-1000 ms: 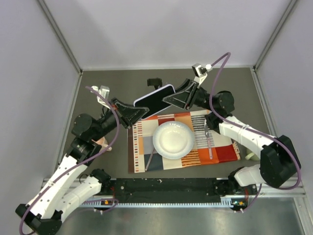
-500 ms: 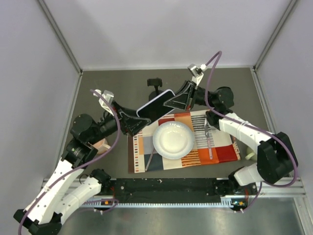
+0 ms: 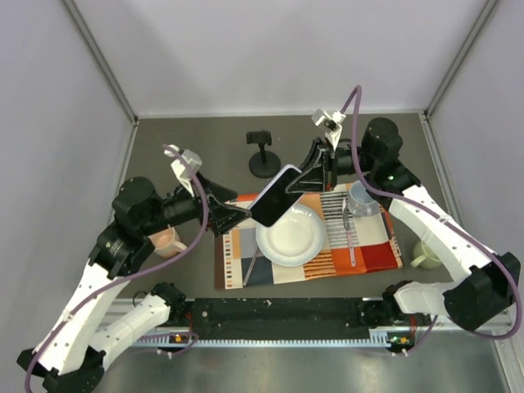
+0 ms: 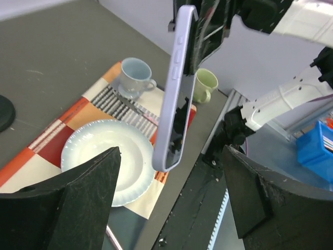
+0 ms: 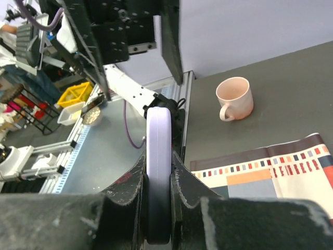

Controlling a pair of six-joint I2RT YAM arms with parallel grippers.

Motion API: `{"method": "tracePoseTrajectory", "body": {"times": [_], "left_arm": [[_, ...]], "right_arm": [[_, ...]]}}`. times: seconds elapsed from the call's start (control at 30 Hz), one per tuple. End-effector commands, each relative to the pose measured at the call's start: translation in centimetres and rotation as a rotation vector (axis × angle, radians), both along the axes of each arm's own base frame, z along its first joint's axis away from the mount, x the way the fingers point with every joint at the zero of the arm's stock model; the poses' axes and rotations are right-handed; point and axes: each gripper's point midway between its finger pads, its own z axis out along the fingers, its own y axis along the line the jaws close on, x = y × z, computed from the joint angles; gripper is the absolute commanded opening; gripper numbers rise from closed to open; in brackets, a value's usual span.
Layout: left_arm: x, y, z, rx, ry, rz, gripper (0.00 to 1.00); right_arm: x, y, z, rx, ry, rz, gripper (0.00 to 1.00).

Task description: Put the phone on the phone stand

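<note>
**Phone held aloft by the right pincer, left pincer wide open**

The left gripper [image 3: 233, 211] is seen with its black fingers [image 4: 78, 200] spread wide, and nothing is grasped by it. The slim lavender-edged smartphone with the glossy black screen [image 3: 276, 196] is seen between those fingers in the left wrist view, but it is not touched by either of them. The phone is clamped at its upper end by the right gripper [image 3: 293, 180], whose jaws are closed tightly on its two faces. It is held tilted in the air, over the far left rim of the round white plate [image 3: 288, 237], and it is kept well apart from the small black stand with the disc base [image 3: 263, 154], which is left standing farther back on the dark grey tabletop [image 3: 188, 147].

On that surface a pale pink mug [image 3: 166, 241] is placed at the left, beside a checked orange, red and white placemat [image 3: 237, 246]. The plate is set on the mat, a metal utensil [image 3: 351, 237] is laid to its right, and a pale blue cup [image 3: 363, 199] is stood at the mat's far right corner. A light green mug [image 3: 426, 255] is seen off the mat at the right. The table is enclosed by plain pale walls [image 3: 270, 49].
</note>
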Motion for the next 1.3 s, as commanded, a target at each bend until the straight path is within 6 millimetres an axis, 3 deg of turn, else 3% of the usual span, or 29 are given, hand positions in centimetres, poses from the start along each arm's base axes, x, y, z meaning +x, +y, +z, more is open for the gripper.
{"method": "tracePoseTrajectory", "body": {"times": [0.0,0.17,0.33,0.5,0.63,0.7,0.73,0.8,0.83,0.9,0.93,1.03,1.17,1.27], "left_arm": [[-0.3,-2.0,-1.1,0.038,0.041,-0.149,0.83],[-2.3,-4.4,-0.6,-0.053,0.087,-0.4,0.79],[-2.0,-5.1,-2.0,-0.051,0.148,-0.435,0.75],[-1.9,-5.2,-4.0,-0.024,0.207,-0.447,0.6],[-1.7,-5.1,-4.2,-0.018,0.192,-0.429,0.36],[-1.7,-5.1,-4.3,-0.012,0.191,-0.43,0.29],[-1.6,-5.1,-4.3,-0.007,0.182,-0.429,0.17],[-1.5,-5.0,-4.4,0.002,0.175,-0.419,0.06],[-1.5,-4.9,-4.4,0.012,0.161,-0.41,0.01],[-1.0,-4.6,-4.3,0.017,0.132,-0.363,0.0],[-1.1,-4.3,-4.0,0.013,0.097,-0.343,0.0],[-0.7,-3.5,-3.3,-0.008,0.026,-0.263,0.0],[-0.9,-3.1,-1.8,-0.062,-0.047,-0.235,0.0],[-1.4,-3.2,-1.3,-0.093,-0.048,-0.255,0.0]], "right_arm": [[-2.7,-1.0,2.1,0.002,-0.151,0.053,0.0],[-3.8,0.1,1.7,-0.032,-0.129,0.081,0.0],[-4.4,1.3,2.0,-0.031,-0.143,0.11,0.0],[-4.3,1.7,2.1,-0.029,-0.151,0.116,0.0],[-4.5,2.0,2.2,-0.032,-0.146,0.132,0.0],[-4.3,2.1,2.2,-0.031,-0.149,0.126,0.0],[-4.3,2.2,2.2,-0.033,-0.145,0.124,0.0],[-4.1,2.3,2.3,-0.035,-0.137,0.12,0.0],[-3.7,2.4,2.3,-0.039,-0.129,0.102,0.08],[-3.1,2.7,2.3,-0.049,-0.099,0.065,0.36],[-2.1,3.0,2.4,-0.047,-0.099,0.011,0.56],[-0.8,3.3,2.6,-0.022,-0.055,-0.086,0.75],[-1.5,3.3,3.6,0.067,-0.044,-0.064,0.81],[-1.3,3.5,2.4,0.043,-0.021,-0.044,0.79]]}}
